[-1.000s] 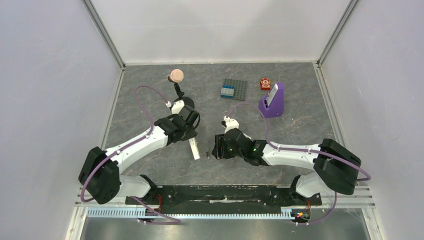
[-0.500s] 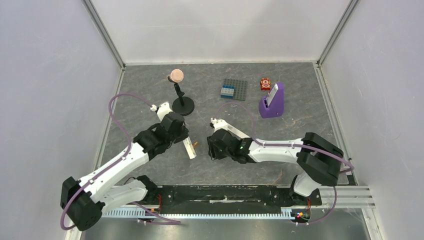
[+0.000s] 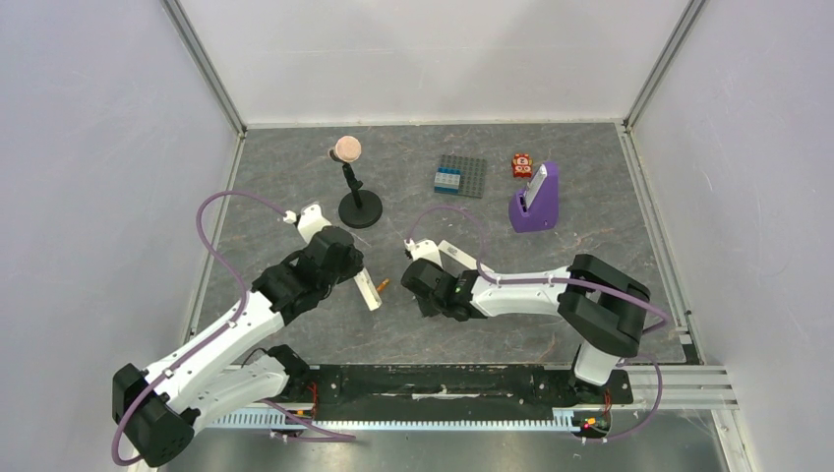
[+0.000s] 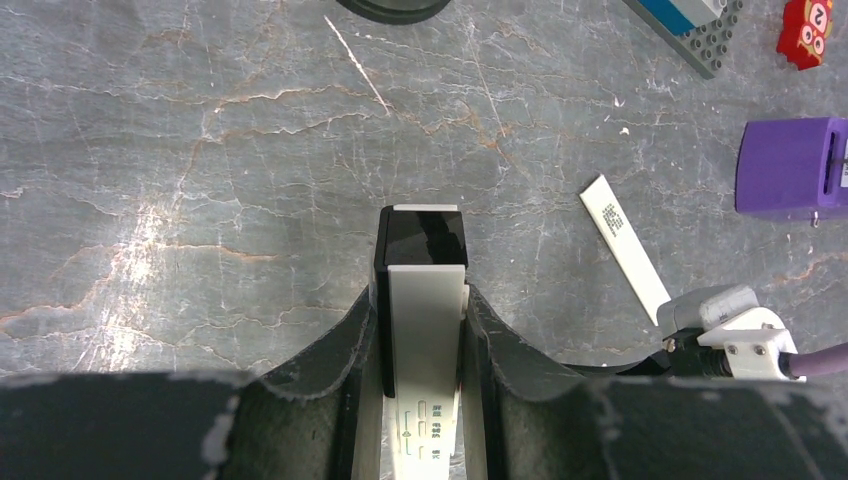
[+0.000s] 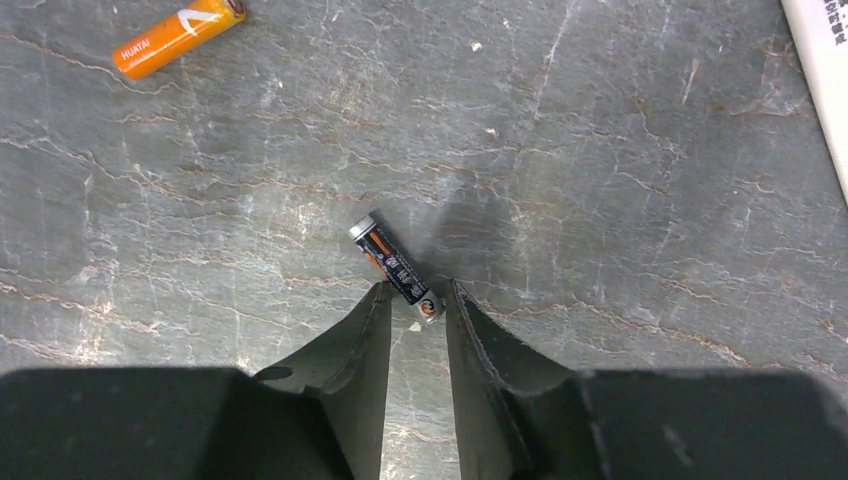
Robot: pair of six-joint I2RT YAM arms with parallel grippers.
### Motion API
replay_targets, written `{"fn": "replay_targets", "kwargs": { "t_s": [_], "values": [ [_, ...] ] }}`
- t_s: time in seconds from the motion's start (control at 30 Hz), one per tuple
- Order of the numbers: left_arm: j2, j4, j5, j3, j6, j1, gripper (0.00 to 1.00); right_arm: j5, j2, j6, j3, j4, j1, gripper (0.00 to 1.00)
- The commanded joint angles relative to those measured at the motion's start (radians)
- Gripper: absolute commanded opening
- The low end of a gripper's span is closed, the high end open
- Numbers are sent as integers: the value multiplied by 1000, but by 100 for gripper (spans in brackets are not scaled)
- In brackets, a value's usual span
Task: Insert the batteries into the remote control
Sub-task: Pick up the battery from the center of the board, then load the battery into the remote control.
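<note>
My left gripper (image 4: 421, 305) is shut on the remote control (image 4: 425, 300), a slim white bar with a black end that sticks out ahead of the fingers. In the top view the remote (image 3: 367, 292) slants down from the left gripper (image 3: 346, 272). The orange battery (image 3: 383, 286) lies just right of it and shows in the right wrist view (image 5: 178, 38). My right gripper (image 5: 417, 300) has its jaws closed in on the near end of the dark grey battery (image 5: 395, 268), which lies slanted on the table. In the top view the right gripper (image 3: 421, 295) hides it.
A loose white strip (image 4: 625, 248) lies right of the remote and also shows in the right wrist view (image 5: 822, 60). At the back stand a black microphone stand (image 3: 359, 208), a grey brick plate (image 3: 461, 176), a red toy (image 3: 521, 164) and a purple wedge stand (image 3: 537, 202).
My left arm has risen and shifted slightly left with the remote, uncovering the orange battery. My right gripper has come down over the dark grey battery.
</note>
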Motion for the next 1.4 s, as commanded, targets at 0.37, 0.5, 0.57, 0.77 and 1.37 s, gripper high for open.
{"fn": "replay_targets", "kwargs": {
  "t_s": [0.37,0.5,0.57,0.77,1.37],
  "values": [
    [-51,225,99,-82,80,-2,2,-24,-38,-77,14,-25,2,0],
    [-76,446,254,-186,164,-2,2,-54,-146,-81,0,-71,2,0],
    [-87,565,333,-245,192,-2,2,-74,-216,-80,-14,-106,2,0],
    [-56,908,460,-378,147,-2,2,-149,-403,-92,-48,-197,2,1],
    [1,1248,386,-540,-147,-2,2,-264,-399,-14,64,-222,4,1]
  ]
}}
